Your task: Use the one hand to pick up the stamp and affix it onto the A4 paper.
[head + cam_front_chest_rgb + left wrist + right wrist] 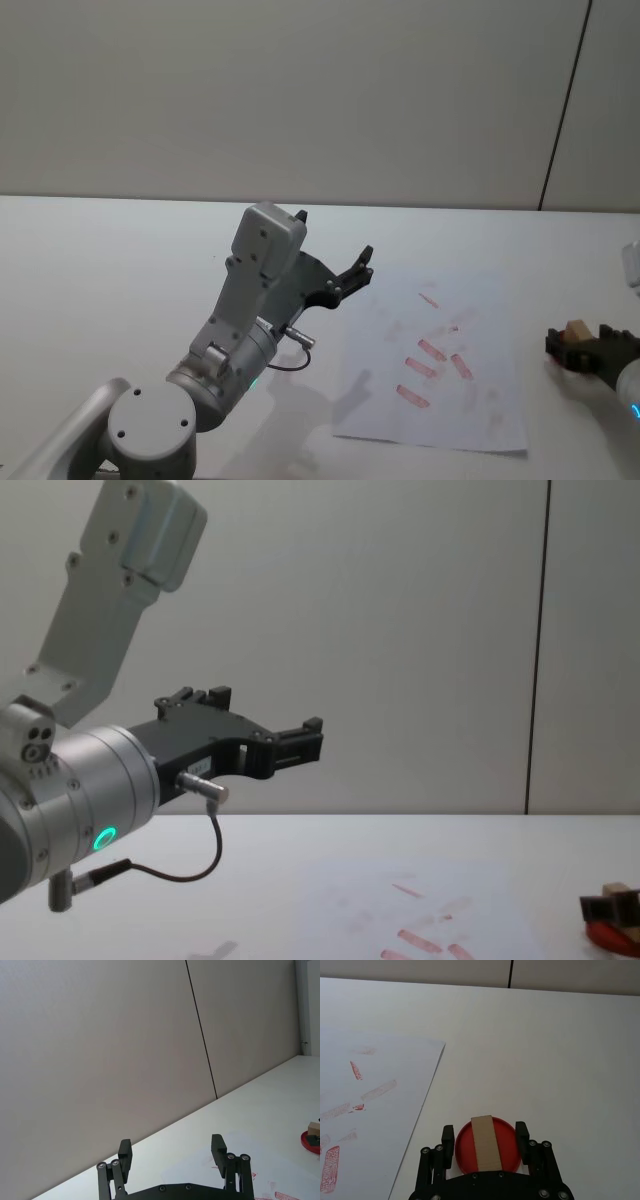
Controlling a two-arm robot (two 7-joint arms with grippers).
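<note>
Showing the right gripper (485,1131) hanging low over the tabletop (570,1050), just beyond the right edge of the paper (375,1125). Holding the jaws apart, one on either side of the stamp (487,1142), with a strip of red showing between each jaw and the wood; gripping nothing. Locating the stamp on the round red ink pad (462,1147), crossing its middle, centred between the jaws and touching neither. Showing the left gripper (352,270) raised well above the tabletop to the left of the paper, pointing towards the back wall (100,1060), jaws spread wide and empty. Showing the paper lying flat on the tabletop between the two grippers, printed with several red marks (431,350), its right edge running just beside the right gripper.
</note>
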